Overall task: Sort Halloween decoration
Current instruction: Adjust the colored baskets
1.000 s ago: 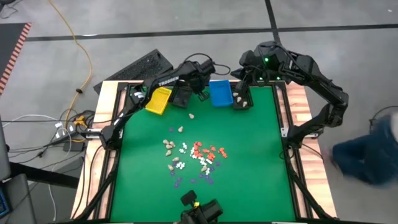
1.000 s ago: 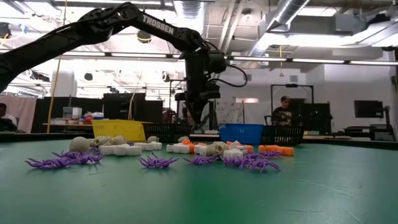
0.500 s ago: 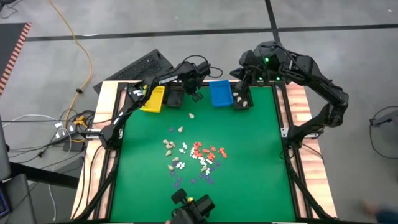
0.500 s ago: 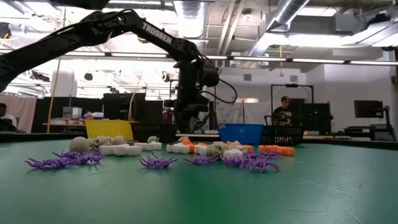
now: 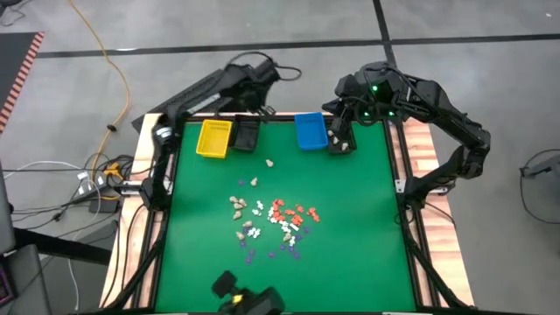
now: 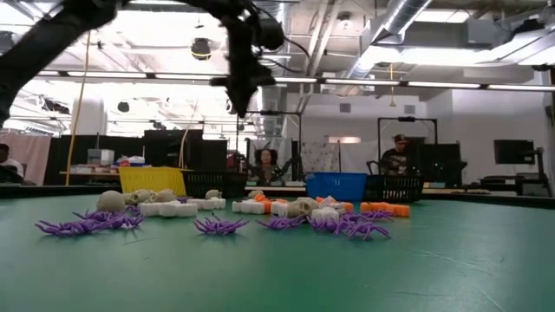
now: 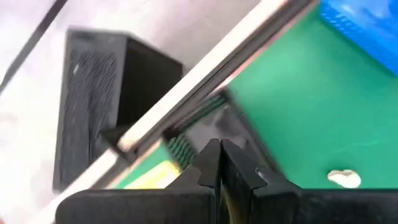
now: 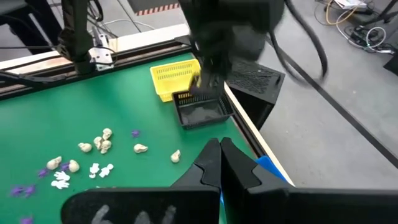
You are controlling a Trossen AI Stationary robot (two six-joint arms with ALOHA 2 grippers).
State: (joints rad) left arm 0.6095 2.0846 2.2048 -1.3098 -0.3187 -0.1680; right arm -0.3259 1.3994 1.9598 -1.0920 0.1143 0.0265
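The Halloween decoration (image 5: 273, 219) is a loose cluster of tiny white, cream, orange and purple pieces lying in the middle of the green mat; the low view shows them in a row (image 6: 260, 212). One cream piece (image 5: 269, 163) lies alone nearer the bins, also in the left wrist view (image 7: 344, 178). My left gripper (image 5: 259, 103) hangs shut and empty, high above the far edge by the black bin (image 5: 246, 136). My right gripper (image 8: 219, 152) is shut and empty, raised at the far right (image 5: 338, 131).
Along the far edge stand a yellow bin (image 5: 214, 138), the black bin, a blue bin (image 5: 310, 131) and another dark bin (image 5: 341, 145) under my right gripper. A black box (image 5: 197, 92) lies beyond the wooden rim. People (image 6: 395, 156) sit in the room behind.
My left gripper, shut all the while, has risen from low over the black bin and swung toward the table's far left, beyond the far edge. The yellow bin has slid a little toward the left edge and now sits square instead of slanted.
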